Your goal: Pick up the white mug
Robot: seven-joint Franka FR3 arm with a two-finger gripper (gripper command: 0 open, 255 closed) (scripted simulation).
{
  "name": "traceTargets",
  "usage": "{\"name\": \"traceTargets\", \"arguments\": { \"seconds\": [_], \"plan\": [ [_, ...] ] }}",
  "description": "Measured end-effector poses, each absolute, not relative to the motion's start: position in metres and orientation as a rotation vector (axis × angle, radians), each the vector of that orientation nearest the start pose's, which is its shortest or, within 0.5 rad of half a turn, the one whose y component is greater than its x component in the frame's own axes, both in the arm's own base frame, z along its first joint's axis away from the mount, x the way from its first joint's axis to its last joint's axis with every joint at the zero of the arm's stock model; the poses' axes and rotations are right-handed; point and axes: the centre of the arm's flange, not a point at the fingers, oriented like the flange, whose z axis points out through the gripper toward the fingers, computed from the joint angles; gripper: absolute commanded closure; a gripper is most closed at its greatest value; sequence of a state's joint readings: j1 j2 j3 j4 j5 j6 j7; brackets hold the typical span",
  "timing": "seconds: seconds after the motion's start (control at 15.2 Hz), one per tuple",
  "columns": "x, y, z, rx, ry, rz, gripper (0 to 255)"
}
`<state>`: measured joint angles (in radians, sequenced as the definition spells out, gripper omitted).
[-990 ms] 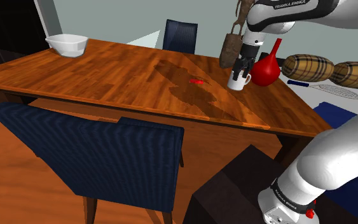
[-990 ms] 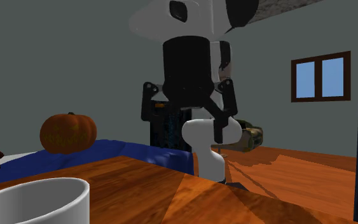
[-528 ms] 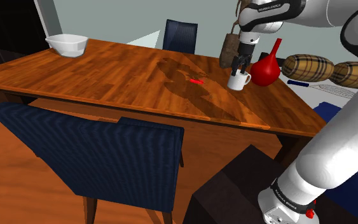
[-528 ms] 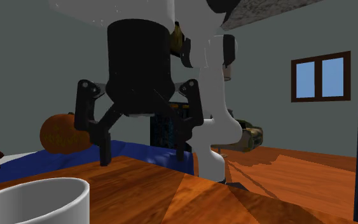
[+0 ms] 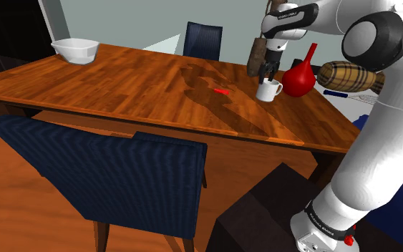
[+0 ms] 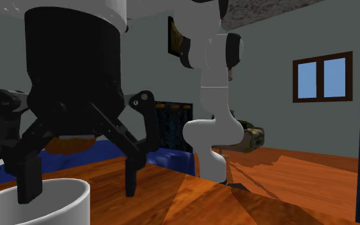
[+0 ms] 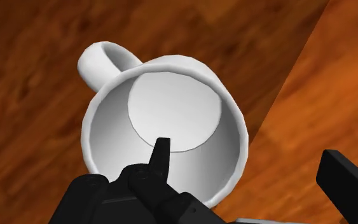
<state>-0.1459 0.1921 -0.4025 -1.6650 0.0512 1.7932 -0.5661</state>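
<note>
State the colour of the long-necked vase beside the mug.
The vase is red, best seen in the shoulder view, beside the white mug.

a plain white mug [image 5: 268, 90] stands upright and empty on the wooden table [image 5: 121, 79], handle turned toward the red vase [image 5: 300, 79].

Wooden table [image 5: 121, 82] with white bowl [image 5: 75, 49], small red object [image 5: 222, 91], white mug [image 5: 267, 91], red vase [image 5: 298, 80].

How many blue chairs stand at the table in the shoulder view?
2. The near chair stands at the table's front edge; the far chair stands behind its far edge. The arm may hide others.
</note>
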Motion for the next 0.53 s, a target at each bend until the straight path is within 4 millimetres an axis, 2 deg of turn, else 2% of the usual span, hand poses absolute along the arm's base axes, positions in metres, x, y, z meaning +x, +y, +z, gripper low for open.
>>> {"name": "traceTargets", "arguments": {
  "seconds": [0.33, 0.4, 0.53],
  "plan": [
    [0.533, -0.301, 0.469, -3.137, -0.016, 0.086, 0],
    [0.534, -0.302, 0.467, -3.137, -0.016, 0.085, 255],
    [0.534, -0.303, 0.466, -3.137, -0.016, 0.085, 255]
  ]
}}
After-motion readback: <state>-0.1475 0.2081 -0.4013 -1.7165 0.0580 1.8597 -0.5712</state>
